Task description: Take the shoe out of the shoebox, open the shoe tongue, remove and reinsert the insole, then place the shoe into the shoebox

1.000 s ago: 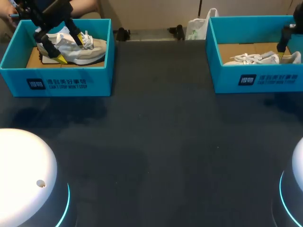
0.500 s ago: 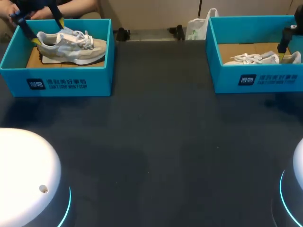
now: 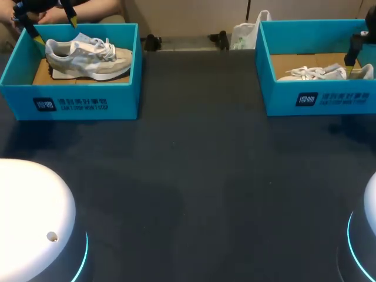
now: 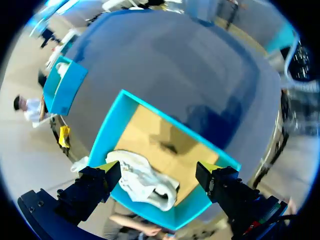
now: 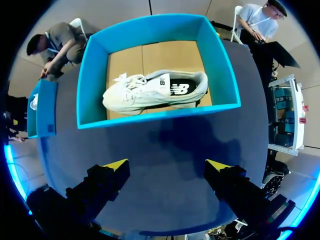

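While both shoes lie inside their boxes, nothing here shows a shoe out and being worked on, so I judge the task to be either at its very start or at its very end; the pictures alone cannot settle which. The dark bench (image 3: 194, 176) carries two blue boxes well apart. The left shoebox (image 3: 82, 103) is at its far left and the right shoebox (image 3: 329, 100) at its far right.

The left shoe (image 3: 88, 59) stands on its sole on the cardboard floor of the left box, laces up. The right shoe (image 5: 155, 90) rests along the near side of the right box. No insole lies loose on the bench or in either box, and whether either tongue is pulled open is too small to tell.

The left end effector (image 4: 157, 170) hangs above the far side of its box with its fingers spread wide and nothing between them, the shoe beneath. The right end effector (image 5: 167, 165) is likewise spread and empty, held above the bench with its box ahead.

If this is the start, every step is left; if the end, none.
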### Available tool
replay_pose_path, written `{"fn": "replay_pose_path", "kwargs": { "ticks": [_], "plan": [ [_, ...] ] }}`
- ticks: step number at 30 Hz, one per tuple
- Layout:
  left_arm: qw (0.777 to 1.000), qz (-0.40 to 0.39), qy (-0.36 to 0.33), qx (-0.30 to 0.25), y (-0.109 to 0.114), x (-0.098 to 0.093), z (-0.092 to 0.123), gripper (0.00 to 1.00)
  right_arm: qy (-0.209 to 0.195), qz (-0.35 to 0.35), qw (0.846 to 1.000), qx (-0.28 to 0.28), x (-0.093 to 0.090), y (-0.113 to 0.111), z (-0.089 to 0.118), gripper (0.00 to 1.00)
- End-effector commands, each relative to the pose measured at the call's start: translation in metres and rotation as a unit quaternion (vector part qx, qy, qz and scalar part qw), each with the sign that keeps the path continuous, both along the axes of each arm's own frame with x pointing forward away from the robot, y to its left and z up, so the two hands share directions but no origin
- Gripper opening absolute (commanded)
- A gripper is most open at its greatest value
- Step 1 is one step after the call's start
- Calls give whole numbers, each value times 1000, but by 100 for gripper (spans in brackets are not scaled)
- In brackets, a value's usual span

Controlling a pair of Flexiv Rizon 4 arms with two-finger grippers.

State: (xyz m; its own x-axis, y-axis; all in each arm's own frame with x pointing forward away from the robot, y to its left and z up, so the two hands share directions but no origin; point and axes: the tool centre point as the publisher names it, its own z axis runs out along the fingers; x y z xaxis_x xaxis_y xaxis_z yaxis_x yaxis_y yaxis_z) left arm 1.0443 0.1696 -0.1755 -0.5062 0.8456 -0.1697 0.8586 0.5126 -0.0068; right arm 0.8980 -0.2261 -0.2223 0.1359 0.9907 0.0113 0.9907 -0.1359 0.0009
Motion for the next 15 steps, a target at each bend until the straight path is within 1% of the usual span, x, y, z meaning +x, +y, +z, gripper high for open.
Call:
{"fn": "replay_pose_path", "kwargs": {
  "ticks": [1, 4, 5, 7, 8, 9, 15],
  "plan": [
    [999, -42, -18, 0, 20, 16, -8, 100, -1, 0, 1000, 0, -1, 0, 0, 100],
    [993, -103, -36, 41, 38, 42, -15, 100, -1, 0, 1000, 0, -1, 0, 0, 100],
    [991, -121, -34, 42, 41, 47, -16, 100, -1, 0, 1000, 0, -1, 0, 0, 100],
    [987, -148, -44, 52, 53, 64, -16, 100, -1, 0, 1000, 0, -1, 0, 0, 100],
    [982, -179, -34, 44, 61, 75, -16, 100, -1, 0, 1000, 0, -1, 0, 0, 100],
    [980, -190, -33, 53, 67, 86, -18, 100, -1, 0, 1000, 0, -1, 0, 0, 100],
    [980, -190, -33, 53, 67, 86, -18, 100, -1, 0, 1000, 0, -1, 0, 0, 100]
  ]
}}
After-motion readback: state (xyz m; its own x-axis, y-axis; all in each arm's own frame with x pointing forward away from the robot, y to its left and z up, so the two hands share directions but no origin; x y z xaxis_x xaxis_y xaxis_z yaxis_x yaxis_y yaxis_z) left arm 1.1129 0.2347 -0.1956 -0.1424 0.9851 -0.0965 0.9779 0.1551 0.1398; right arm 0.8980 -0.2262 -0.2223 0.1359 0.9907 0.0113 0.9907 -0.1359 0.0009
